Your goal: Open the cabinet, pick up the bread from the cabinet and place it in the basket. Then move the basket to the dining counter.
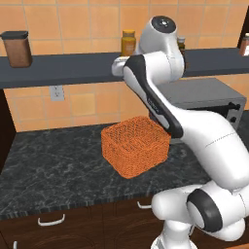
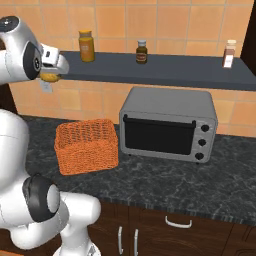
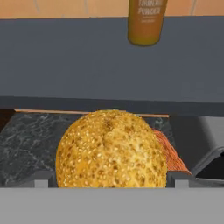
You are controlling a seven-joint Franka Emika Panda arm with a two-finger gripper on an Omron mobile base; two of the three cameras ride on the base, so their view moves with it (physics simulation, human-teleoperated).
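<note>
Pincer: the pincer (image 3: 111, 178) pinches the bread (image 3: 111, 151), 1 finger tip (image 3: 40, 178) at its 9 o'clock side and the other at its 3 o'clock side in the hand view; in the right base view the pincer (image 2: 50, 75) sits high, level with the shelf (image 2: 165, 70), in front of its left part.
Bread: a round golden, seeded lump (image 2: 49, 77), held in the air above the tabletop, up and toward 11 o'clock of the basket (image 2: 87, 145) in the right base view.
Basket: orange woven mesh, square, upright sides, standing on the black speckled tabletop (image 1: 53, 160); in the left base view the basket (image 1: 133, 146) lies partly behind the arm.
Surface: dark marbled granite tabletop (image 2: 200, 180) over dark wood drawers with white handles (image 1: 51, 222).
Oven: a grey toaster oven (image 2: 170, 125) with a dark door stands at 3 o'clock of the basket, just beside it.
Shelf: a long dark shelf carries an orange-lidded amber jar (image 2: 86, 46), a small dark bottle (image 2: 142, 52), a pale bottle (image 2: 229, 54) and a brown canister (image 1: 17, 48).
Room: orange tiled wall (image 1: 82, 104) with a white outlet (image 1: 57, 92).
</note>
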